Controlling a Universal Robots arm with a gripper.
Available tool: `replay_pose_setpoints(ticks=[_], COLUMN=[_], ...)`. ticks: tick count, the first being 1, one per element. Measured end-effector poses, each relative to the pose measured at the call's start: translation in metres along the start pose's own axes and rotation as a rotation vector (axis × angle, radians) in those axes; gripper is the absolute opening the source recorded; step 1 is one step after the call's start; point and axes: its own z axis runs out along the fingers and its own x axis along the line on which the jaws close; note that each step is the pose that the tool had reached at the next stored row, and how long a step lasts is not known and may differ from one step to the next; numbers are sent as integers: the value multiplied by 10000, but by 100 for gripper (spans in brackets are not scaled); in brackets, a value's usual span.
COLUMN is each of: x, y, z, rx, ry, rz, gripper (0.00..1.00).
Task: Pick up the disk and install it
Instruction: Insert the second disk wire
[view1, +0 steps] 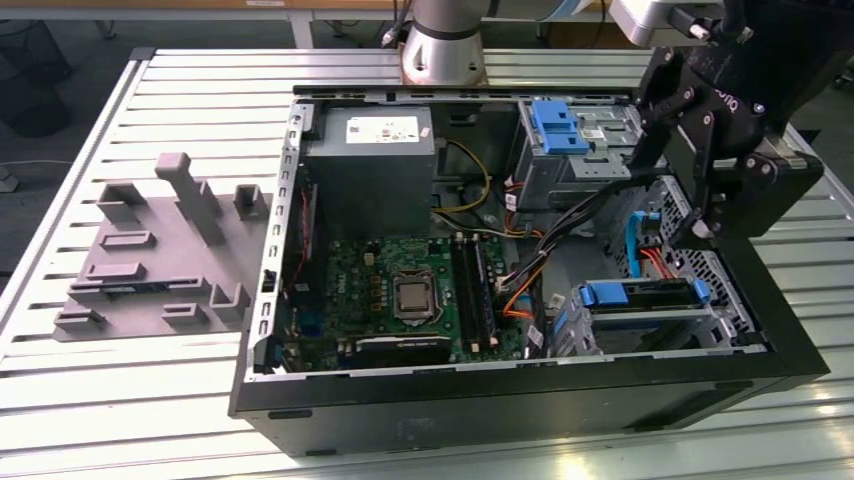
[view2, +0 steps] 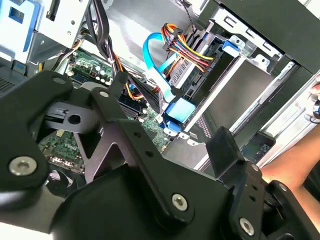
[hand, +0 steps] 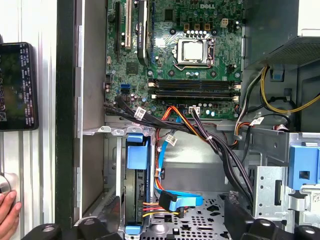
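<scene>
A: Slatted metal tabletop (view1: 107, 400), and on it an open computer case (view1: 534, 400), lying on its side with black walls all around. Grey moulded fixture (view1: 160, 250) beside the case, on the exterior view's left.

B: And the arm?

A: Stands at the far edge of the tabletop and reaches over the case. Hangs with the gripper (view1: 678, 205) pointing down, above the drive bays on the exterior view's right. Hardly tilted at all.

B: Holding something?

A: No. Spread wide in the first wrist view, gripper (hand: 172, 215) with nothing between the fingertips (hand: 235, 210).

B: Where is the disk?

A: Seated on edge in the metal cage (view1: 634, 330) at the near corner, disk (view1: 641, 293) with its blue rail up. In the first wrist view, disk (hand: 137, 157) just beside the case wall, with coloured wires (hand: 150, 205) and a blue cable (hand: 182, 201) close by.

B: Room to move?

A: Tight. Black cable bundle (hand: 210, 145) crossing nearby, perforated floor open between the cages. A person's hand (hand: 7, 210) resting outside the case.
</scene>
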Motion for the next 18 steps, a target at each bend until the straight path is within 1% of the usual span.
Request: replay_pose_setpoints(ticks=[1, 2, 6, 7, 10, 11, 15, 16, 17, 18], x=[0, 0, -1, -1, -1, -2, -2, -2, -2, -3], y=[0, 0, 0, 0, 0, 0, 0, 0, 0, 0], z=[0, 0, 0, 0, 0, 0, 0, 0, 0, 0], rx=[0, 0, 0, 0, 0, 0, 0, 0, 0, 0], ry=[0, -1, -1, 0, -1, 0, -1, 0, 0, 0], rz=[0, 0, 0, 0, 0, 0, 0, 0, 0, 0], gripper=[89, 82, 80, 74, 72, 65, 65, 64, 58, 58])
